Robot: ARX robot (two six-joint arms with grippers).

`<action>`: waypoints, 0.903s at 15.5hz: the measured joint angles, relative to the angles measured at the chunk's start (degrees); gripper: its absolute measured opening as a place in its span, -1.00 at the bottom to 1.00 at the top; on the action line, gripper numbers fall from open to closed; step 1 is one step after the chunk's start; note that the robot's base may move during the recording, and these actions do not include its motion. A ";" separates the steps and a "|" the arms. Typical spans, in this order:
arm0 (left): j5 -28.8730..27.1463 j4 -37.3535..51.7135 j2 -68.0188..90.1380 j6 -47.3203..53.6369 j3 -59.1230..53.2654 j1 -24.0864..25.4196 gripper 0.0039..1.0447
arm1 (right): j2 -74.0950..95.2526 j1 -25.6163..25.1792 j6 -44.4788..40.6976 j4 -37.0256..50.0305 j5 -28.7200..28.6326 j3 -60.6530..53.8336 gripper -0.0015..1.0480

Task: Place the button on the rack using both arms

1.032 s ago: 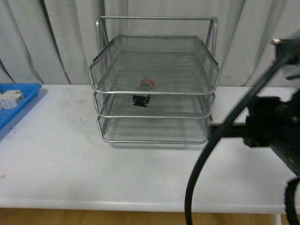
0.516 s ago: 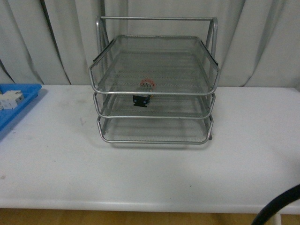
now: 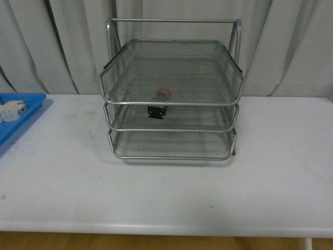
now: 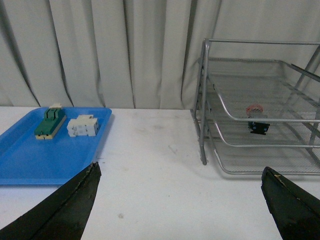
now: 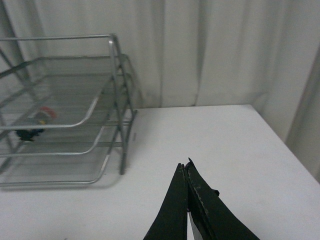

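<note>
The silver three-tier wire rack (image 3: 171, 99) stands at the back middle of the white table. The button (image 3: 158, 103), red cap and black-and-blue body, lies in the rack's middle tray, behind the front rim. It shows in the left wrist view (image 4: 257, 120) and the right wrist view (image 5: 36, 122) too. Neither arm is in the front view. My left gripper (image 4: 182, 172) is open and empty, over the table left of the rack (image 4: 260, 105). My right gripper (image 5: 184, 166) is shut and empty, over the table right of the rack (image 5: 65, 110).
A flat blue tray (image 4: 45, 145) lies at the table's left edge (image 3: 15, 117). It holds a green-topped block (image 4: 50, 122) and a white terminal block (image 4: 82, 125). Grey curtains hang behind the table.
The right arm, which filled the right side of the front view a second ago, has drawn back out of that view. The rack and button have not moved.
</note>
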 joint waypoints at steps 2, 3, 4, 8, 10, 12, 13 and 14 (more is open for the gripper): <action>0.00 -0.02 0.00 -0.02 0.00 0.00 0.88 | -6.34 -3.87 -0.07 -5.29 -2.08 -0.57 -0.97; 0.00 0.02 0.00 -0.02 0.00 0.00 0.88 | -9.40 -3.45 -0.09 -8.37 -2.51 -0.66 -0.97; 0.00 0.00 0.00 0.00 0.00 0.00 0.88 | -12.26 -3.50 -0.09 -10.86 -2.51 -0.66 -0.97; 0.00 0.00 0.00 0.00 0.00 0.00 0.88 | -21.66 -3.50 -0.09 -19.58 -2.51 -0.68 -0.97; 0.00 0.00 0.00 -0.02 0.00 0.00 0.88 | -24.33 -3.50 -0.09 -22.16 -2.51 -0.68 -0.97; 0.00 0.00 0.00 0.00 0.00 0.00 0.88 | -27.34 -3.50 -0.11 -25.16 -2.51 -0.68 -0.97; 0.00 0.00 0.00 0.00 0.00 0.00 0.88 | -28.89 -3.50 -0.09 -26.67 -2.51 -0.68 -0.97; 0.00 0.00 0.00 -0.02 0.00 0.00 0.88 | -29.64 -3.50 -0.11 -27.41 -2.51 -0.68 -0.97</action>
